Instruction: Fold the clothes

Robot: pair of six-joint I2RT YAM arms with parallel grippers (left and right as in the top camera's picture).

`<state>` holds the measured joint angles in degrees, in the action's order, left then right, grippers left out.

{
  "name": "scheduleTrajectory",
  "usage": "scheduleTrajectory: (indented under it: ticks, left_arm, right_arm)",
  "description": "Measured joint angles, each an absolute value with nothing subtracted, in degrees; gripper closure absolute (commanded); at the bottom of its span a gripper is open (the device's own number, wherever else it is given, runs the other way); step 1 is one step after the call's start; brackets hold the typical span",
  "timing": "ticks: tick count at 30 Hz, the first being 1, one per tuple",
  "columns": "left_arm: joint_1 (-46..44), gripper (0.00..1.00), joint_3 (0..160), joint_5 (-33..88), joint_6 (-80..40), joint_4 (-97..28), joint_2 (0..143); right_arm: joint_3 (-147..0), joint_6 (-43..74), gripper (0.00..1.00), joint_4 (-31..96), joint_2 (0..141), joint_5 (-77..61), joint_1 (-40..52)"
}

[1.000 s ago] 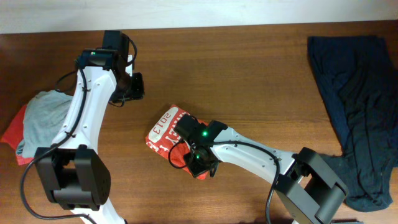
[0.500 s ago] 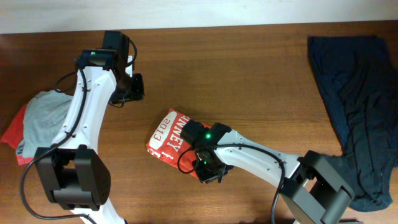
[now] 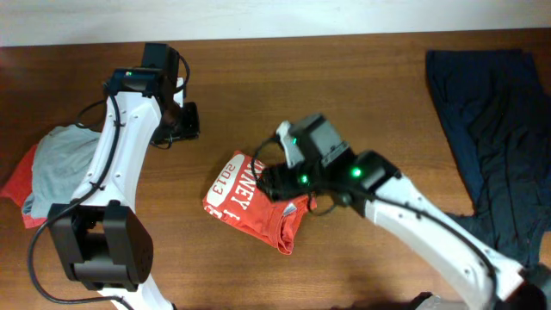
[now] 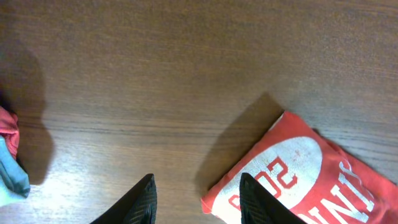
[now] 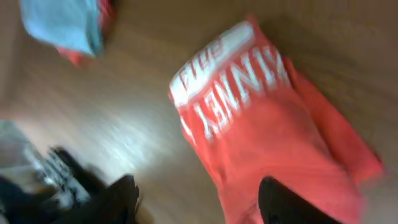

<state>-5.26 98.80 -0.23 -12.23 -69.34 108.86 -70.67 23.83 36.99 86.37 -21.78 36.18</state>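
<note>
One folded orange-red T-shirt lies central on the tabletop, its upper right edge hidden under the right arm. Right jaws stand apart above it, empty, in a blurred view. Left jaws gape over bare wood, empty.

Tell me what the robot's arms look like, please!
The left arm and right arm are white tubes with chunky black joints and thin black cables looping alongside. Small green lights glow on the right arm. The left gripper and right gripper each end in two black fingers.
</note>
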Motion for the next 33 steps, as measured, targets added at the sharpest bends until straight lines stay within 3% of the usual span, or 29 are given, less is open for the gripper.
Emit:
scheduleTrajectory:
  ticks: [6,15,27,33]
  left_arm:
    - [-5.3,0.57,98.8,-0.2,-12.2,-69.3,108.9]
    - [-5.3,0.57,98.8,-0.2,-12.2,-69.4,108.9]
    - [-5.3,0.56,98.8,-0.2,-12.2,-69.4,108.9]
    - [-5.3,0.56,98.8,-0.2,-11.6,-69.5,108.9]
  right_arm:
    - [-70.7,23.8,0.39,26.7,98.8,-37.6,32.4]
    - [-70.9,23.1,0.40,26.7,116.6,-44.0,31.6]
    - [-73.5,15.6,0.42,34.6,117.6,-46.2,30.3]
    - [-73.9,13.6,0.39,42.7,104.9,-48.9,21.0]
